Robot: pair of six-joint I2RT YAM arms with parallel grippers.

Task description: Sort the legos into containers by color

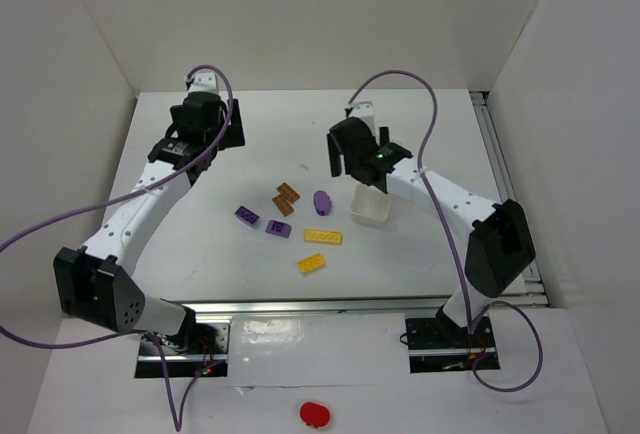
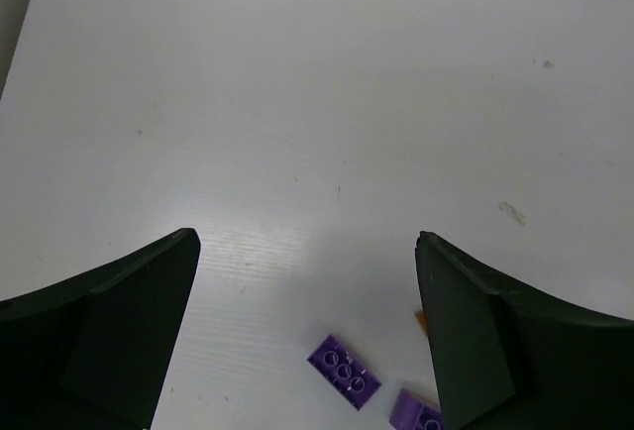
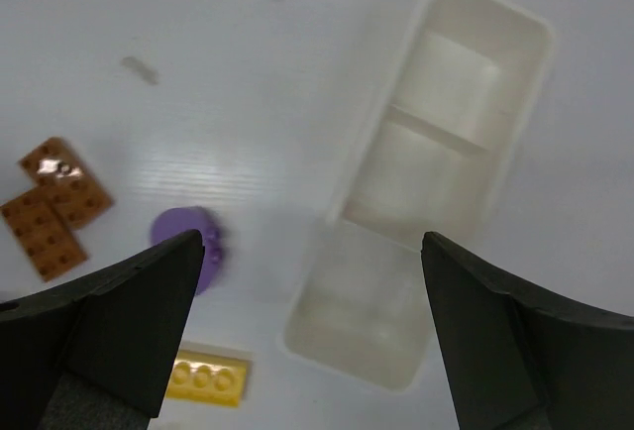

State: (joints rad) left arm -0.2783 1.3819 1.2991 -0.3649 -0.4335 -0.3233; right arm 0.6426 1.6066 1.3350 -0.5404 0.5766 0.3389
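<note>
The white divided tray (image 1: 371,206) lies right of centre; its three compartments look empty in the right wrist view (image 3: 426,182). My right gripper (image 1: 360,166) hovers open and empty over the tray's far end. The bricks lie loose on the table: two orange-brown (image 1: 287,197), two flat purple (image 1: 247,216) (image 1: 279,228), a rounded purple piece (image 1: 322,201) and two yellow (image 1: 322,236) (image 1: 311,264). My left gripper (image 1: 190,129) is open and empty at the back left, apart from them. Its view (image 2: 307,242) shows two purple bricks (image 2: 344,371) between the fingers.
A red blob (image 1: 314,413) lies on the near ledge in front of the arm bases. White walls close in the table on the left, back and right. A black mounting plate (image 1: 228,126) sits by the left arm's base.
</note>
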